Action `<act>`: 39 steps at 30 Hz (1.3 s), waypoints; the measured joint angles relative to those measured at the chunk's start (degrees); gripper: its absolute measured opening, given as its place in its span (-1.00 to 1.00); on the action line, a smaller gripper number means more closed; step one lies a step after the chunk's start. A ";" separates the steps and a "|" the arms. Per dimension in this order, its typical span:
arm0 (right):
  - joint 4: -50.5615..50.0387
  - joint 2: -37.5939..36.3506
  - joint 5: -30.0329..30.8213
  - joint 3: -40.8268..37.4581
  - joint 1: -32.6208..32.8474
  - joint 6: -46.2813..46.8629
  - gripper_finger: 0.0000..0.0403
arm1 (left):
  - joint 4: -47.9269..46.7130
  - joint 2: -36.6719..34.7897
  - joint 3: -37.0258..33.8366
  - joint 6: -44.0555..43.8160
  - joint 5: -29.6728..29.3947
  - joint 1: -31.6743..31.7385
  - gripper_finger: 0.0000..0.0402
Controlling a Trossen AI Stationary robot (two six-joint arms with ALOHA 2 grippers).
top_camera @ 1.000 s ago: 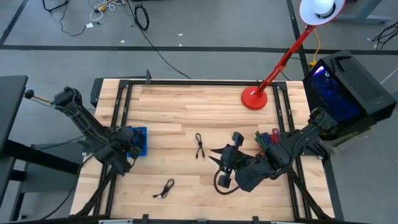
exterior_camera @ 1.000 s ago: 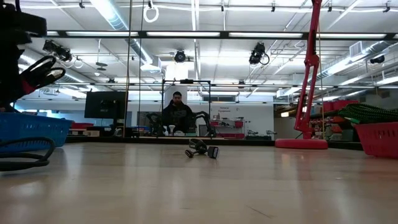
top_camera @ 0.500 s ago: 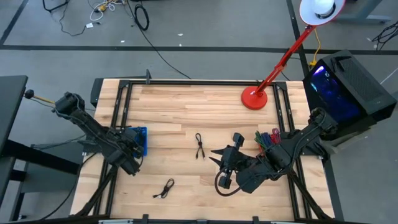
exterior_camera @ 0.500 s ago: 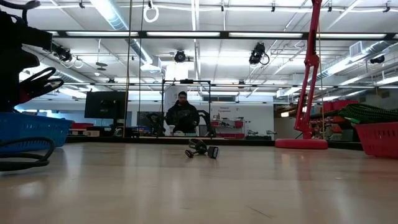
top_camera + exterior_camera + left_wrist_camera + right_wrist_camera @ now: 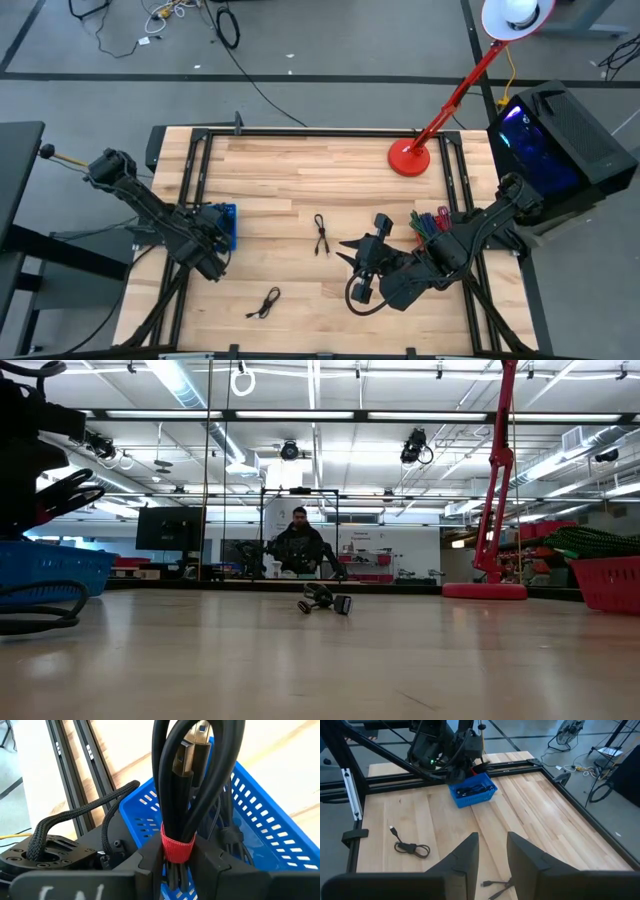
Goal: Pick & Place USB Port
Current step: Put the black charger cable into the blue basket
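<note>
My left gripper (image 5: 177,865) is shut on a bundled black USB cable (image 5: 187,785) with a red tie, at the near edge of the blue basket (image 5: 226,226) on the table's left. In the left wrist view the basket (image 5: 260,835) holds more black cables. My left gripper also shows in the high view (image 5: 207,260) and the low view (image 5: 35,470). My right gripper (image 5: 347,251) is open and empty over the table's middle right. Two loose black cables lie flat on the table, one mid-table (image 5: 320,236) and one nearer the front (image 5: 265,303). My left gripper pinches the cable bundle between its two fingers at the red tie (image 5: 177,848), near one end of the bundle. The loops and a USB plug (image 5: 192,745) reach out past the fingertips. The bundle is lifted clear of the basket and the table.
A red basket (image 5: 430,222) with cables stands at the right, and a red lamp base (image 5: 408,158) to its left. Black frame rails (image 5: 195,170) run along the table's edges. A person (image 5: 300,548) sits far behind the table.
My left gripper has gone a little toward the table's right edge, staying by the blue basket, and has turned somewhat with the held cable bundle. The right arm has kept still.
</note>
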 joint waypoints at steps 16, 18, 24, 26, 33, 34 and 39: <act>-0.02 0.00 0.00 0.00 0.00 -0.02 -0.50 | -0.26 -0.02 0.00 -1.10 -0.82 0.00 -0.33; -0.02 0.00 0.00 0.00 0.00 -0.02 -0.50 | -0.26 -0.02 0.00 -1.10 -0.83 0.00 -0.27; -0.02 0.02 0.00 0.00 0.00 -0.02 -0.50 | -0.35 -0.02 0.00 -1.36 -1.23 0.00 -0.14; -0.02 0.02 0.00 0.00 0.00 -0.02 -0.50 | -0.72 -0.02 0.02 -2.48 -2.43 0.00 -0.13; 0.00 0.02 0.00 0.00 -0.09 -0.02 -0.50 | 7.71 -0.60 0.43 3.24 -20.24 -0.55 -0.11; 0.01 0.02 0.00 0.00 -0.09 -0.02 -0.50 | 10.40 -0.61 0.63 5.49 -21.75 -0.26 -0.11; 0.15 0.27 0.02 0.00 -0.09 0.60 -0.50 | 26.55 -0.61 2.10 24.40 -23.39 1.03 -0.11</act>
